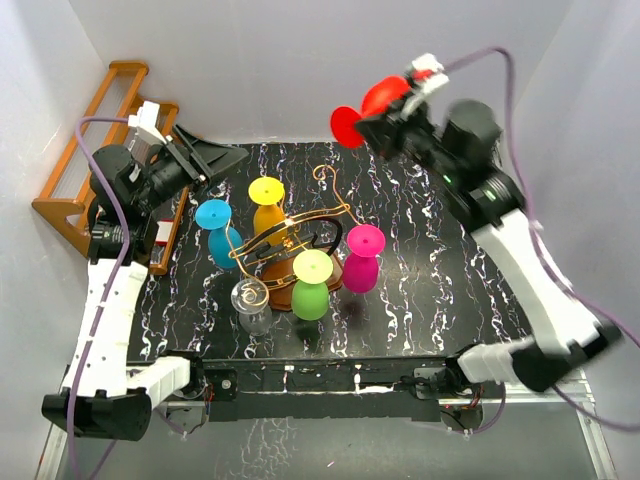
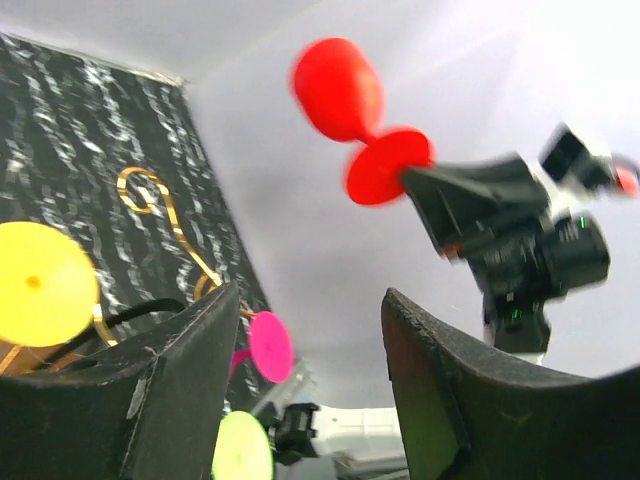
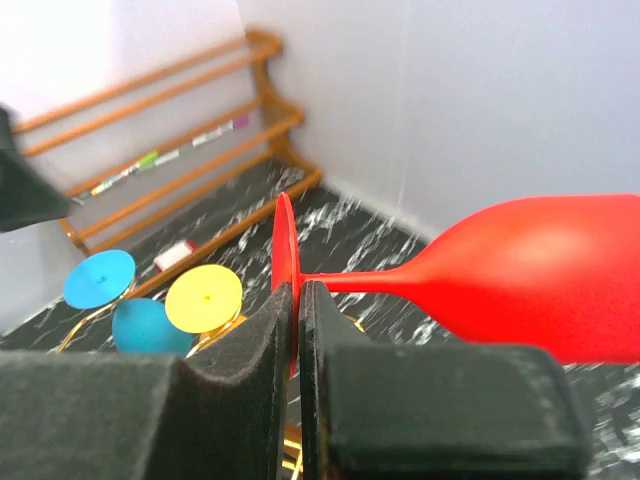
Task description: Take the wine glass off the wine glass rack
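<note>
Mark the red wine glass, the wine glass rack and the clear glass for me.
red wine glass (image 1: 385,96): top view, its bowl.
wine glass rack (image 1: 283,292): top view, its wooden base.
clear glass (image 1: 251,295): top view, its round foot.

L hand (image 2: 310,296) spread; R hand (image 2: 412,182) pinches red glass (image 2: 340,86) foot.

robot lab booth: blank white walls (image 1: 300,60), marbled black tabletop (image 1: 430,270)
</note>
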`<state>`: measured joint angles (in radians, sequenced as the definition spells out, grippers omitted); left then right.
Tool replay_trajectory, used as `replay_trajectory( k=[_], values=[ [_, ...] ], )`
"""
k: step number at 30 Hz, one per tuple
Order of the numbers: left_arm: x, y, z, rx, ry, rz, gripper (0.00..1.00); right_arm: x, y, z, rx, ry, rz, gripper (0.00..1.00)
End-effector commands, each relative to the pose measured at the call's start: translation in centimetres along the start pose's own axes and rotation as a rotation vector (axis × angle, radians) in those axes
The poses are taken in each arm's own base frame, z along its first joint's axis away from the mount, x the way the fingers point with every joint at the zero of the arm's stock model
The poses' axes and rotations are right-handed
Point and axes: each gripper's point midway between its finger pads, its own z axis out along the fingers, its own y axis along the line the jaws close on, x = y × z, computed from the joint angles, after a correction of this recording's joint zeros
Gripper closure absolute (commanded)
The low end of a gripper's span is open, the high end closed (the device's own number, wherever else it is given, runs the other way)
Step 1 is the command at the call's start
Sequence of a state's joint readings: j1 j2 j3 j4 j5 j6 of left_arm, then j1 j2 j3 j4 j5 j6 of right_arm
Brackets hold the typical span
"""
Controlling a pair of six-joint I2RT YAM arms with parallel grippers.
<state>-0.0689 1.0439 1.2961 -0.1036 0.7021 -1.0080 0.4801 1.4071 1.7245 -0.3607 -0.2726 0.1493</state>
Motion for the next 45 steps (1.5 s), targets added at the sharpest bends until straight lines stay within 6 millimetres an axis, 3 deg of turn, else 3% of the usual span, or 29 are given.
replay_trajectory(
  k=[1,3,5,9,13,16,28,34,45],
  values=[
    [0.9,-6.0,0.0,0.184,0.121,-0.068,0.43,-7.9,0.8,-10.1,0.127,-0.313,-0.400,0.92],
    [2.2,-6.5,0.9,0.175,0.177,-0.077,0.43,-7.1,1.1,-13.9,0.147,-0.319,-0.553,0.92],
    [3.8,-7.2,1.8,0.176,0.230,-0.076,0.43,-5.6,1.2,-16.1,0.148,-0.285,-0.679,0.92],
    [7.1,-7.3,3.4,0.164,0.309,-0.102,0.43,-1.6,0.9,-17.7,0.122,-0.181,-0.849,0.92],
    [10.0,-6.2,4.1,0.121,0.374,-0.121,0.43,1.2,0.7,-17.6,0.076,-0.114,-1.000,0.92],
    [11.1,-6.5,4.0,0.117,0.396,-0.128,0.43,1.5,0.8,-17.4,0.071,-0.148,-1.067,0.92],
    [12.5,-7.9,5.2,0.139,0.430,-0.214,0.43,-0.1,4.1,-15.6,-0.093,-0.273,-1.174,0.92],
    [12.4,-8.8,6.5,0.167,0.435,-0.247,0.43,-0.7,4.5,-13.9,-0.119,-0.318,-1.202,0.92],
    [12.0,-8.6,8.5,0.166,0.411,-0.285,0.42,-0.4,5.5,-11.6,-0.168,-0.333,-1.227,0.92]
  ],
)
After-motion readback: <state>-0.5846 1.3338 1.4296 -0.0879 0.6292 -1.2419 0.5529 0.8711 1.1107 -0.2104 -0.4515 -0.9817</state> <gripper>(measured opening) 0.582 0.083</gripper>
